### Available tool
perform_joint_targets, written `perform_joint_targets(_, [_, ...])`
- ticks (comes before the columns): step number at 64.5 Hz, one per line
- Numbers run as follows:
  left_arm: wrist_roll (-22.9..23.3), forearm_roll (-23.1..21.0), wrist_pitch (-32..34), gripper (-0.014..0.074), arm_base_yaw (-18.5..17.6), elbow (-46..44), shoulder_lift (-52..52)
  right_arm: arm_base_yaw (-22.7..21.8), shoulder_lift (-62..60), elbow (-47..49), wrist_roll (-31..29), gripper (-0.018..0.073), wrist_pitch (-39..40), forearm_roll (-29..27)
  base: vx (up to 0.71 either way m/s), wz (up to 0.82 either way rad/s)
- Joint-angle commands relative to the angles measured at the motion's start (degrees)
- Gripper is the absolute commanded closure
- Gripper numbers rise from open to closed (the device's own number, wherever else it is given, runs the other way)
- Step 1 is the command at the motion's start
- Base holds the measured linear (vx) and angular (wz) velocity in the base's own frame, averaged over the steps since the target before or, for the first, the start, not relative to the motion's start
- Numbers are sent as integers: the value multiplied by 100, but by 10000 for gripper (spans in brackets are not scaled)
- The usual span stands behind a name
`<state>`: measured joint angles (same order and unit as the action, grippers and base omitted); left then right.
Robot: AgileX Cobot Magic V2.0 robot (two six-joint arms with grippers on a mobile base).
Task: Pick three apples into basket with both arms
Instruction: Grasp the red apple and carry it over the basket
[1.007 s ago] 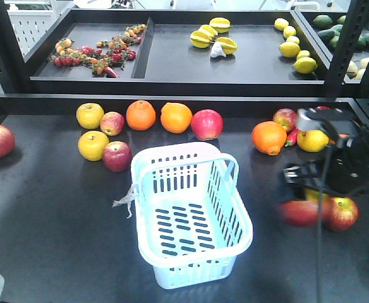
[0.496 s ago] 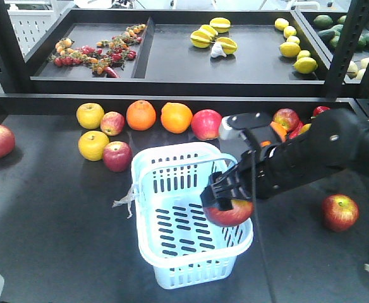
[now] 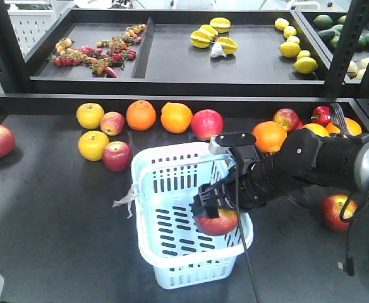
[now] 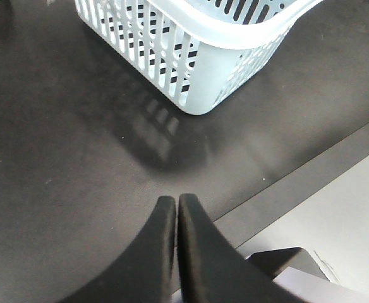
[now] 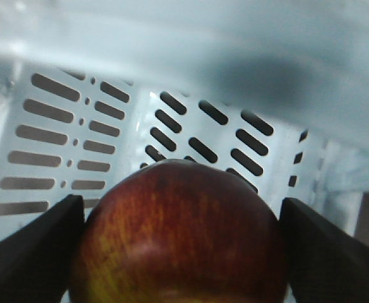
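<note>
While the right gripper (image 3: 215, 211) hangs inside the basket (image 3: 191, 273), its 2 fingers pinch a red apple (image 3: 218, 223) from either side. On the front view that apple sits in the 4 o'clock part of the basket's interior, below rim level and close to the right wall. Whether it touches the slotted floor cannot be told.

The right wrist view shows the same grip. The dark fingers (image 5: 39, 246) press against the fruit at 9 and 3 o'clock, and the basket's slotted wall lies behind it. The skin is red with a yellowish patch low at 7 o'clock.

The black right arm (image 3: 311, 164) reaches in over the rim from 3 o'clock. A second red apple (image 3: 338, 211) lies on the dark table (image 3: 52, 221) at 3 o'clock from the basket, well apart from it. A dark red apple (image 3: 117, 156) lies at 10 o'clock, just beside a yellow apple (image 3: 93, 145). At 12 o'clock sit 2 oranges (image 3: 175, 117).

From its wrist camera, the left gripper (image 4: 175, 202) shows its fingers pressed together. It hovers over the table with a basket corner at 12 o'clock.
</note>
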<state>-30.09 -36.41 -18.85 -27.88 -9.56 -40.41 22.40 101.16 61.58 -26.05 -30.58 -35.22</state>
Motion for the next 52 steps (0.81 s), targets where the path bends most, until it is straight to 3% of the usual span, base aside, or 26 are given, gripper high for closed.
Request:
perform_joint_targets(1, [42,-130,280,604,-14,-145,11,-7,-244,150,-124,31,384,-270,0,0])
perform_joint_targets(11, [42,-130,280,604,-14,-145,11,-7,-244,150,-124,-102,707,-455,0,0])
perform_joint_targets(27, [42,-130,280,604,-14,-145,11,-7,-244,150,-124,-78,890,-467,0,0])
perform_joint_targets(42, [42,-124,280,604,-14,-145,11,-13,-262,150,-119,55,357,-622,0,0])
perform_joint_targets(52, [42,-124,280,604,-14,-145,11,-13,-411,150,-141,253,-459,-481,0,0])
